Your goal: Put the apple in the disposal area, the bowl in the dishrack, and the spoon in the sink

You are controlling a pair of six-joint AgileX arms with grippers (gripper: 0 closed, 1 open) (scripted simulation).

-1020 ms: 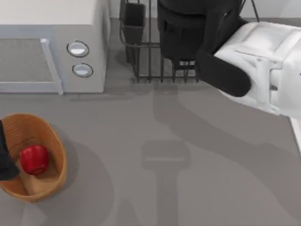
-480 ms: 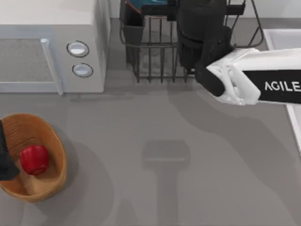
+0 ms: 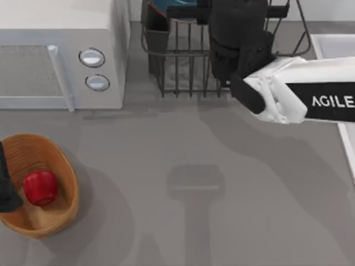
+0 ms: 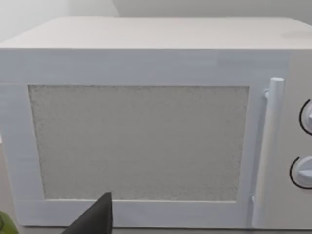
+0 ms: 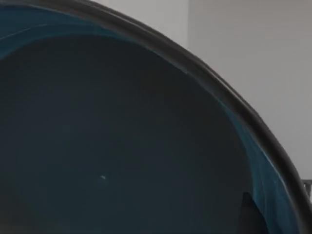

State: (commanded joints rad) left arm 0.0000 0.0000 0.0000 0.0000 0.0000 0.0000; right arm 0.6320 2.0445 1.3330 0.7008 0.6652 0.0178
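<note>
A flat, matt grey table surface (image 3: 183, 183) is seen from above, crossed by soft shadows of the arms. A plain pale wall is seen behind in the wrist views.

At the table's left edge, the oval orange-tan woven wicker basket (image 3: 61, 213) is set down, and the small glossy red apple (image 3: 41, 187) lies inside it. A dark part of the left arm is seen at the basket's left rim; the left gripper's jaw state cannot be told. In the left wrist view the large white microwave (image 4: 146, 131) with its speckled door panel and upright bar handle is faced.

At the top middle, the dark metal wire dishrack (image 3: 183, 66) with upright bars is placed just right of the microwave, its black rectangular utensil cup at the near-left corner. The right arm, white with a black wrist, is reached over the rack from the right side; the right gripper is hidden and its jaws cannot be judged. The teal-blue glazed round bowl (image 3: 166, 8) (image 5: 126, 136) is seen in the rack's far part, very close to the right wrist camera. A corner of the pale white-rimmed rectangular sink (image 3: 333, 47) is visible at the right edge.
</note>
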